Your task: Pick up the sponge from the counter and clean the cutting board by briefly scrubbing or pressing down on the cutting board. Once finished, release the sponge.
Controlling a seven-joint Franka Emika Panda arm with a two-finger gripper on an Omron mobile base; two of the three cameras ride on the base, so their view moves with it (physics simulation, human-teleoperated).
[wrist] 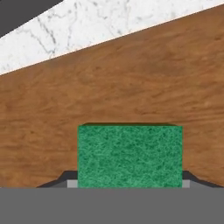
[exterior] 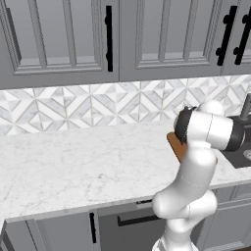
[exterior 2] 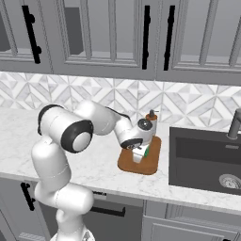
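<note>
On the counter (exterior 2: 94,164), just left of the dark sink (exterior 2: 207,160), lies the board (exterior 2: 141,164), and the gripper (exterior 2: 139,154) reaches down to it with the sponge (wrist: 130,156) clamped between its fingers (wrist: 69,180). From the hand view the sponge's green face sits against the wood. A small bottle (exterior 2: 151,118) stands behind the board.

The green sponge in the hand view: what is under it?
Under the green rectangular sponge lies the orange-brown wooden cutting board, resting on the white marble counter. The board's part directly beneath the sponge is covered.
</note>
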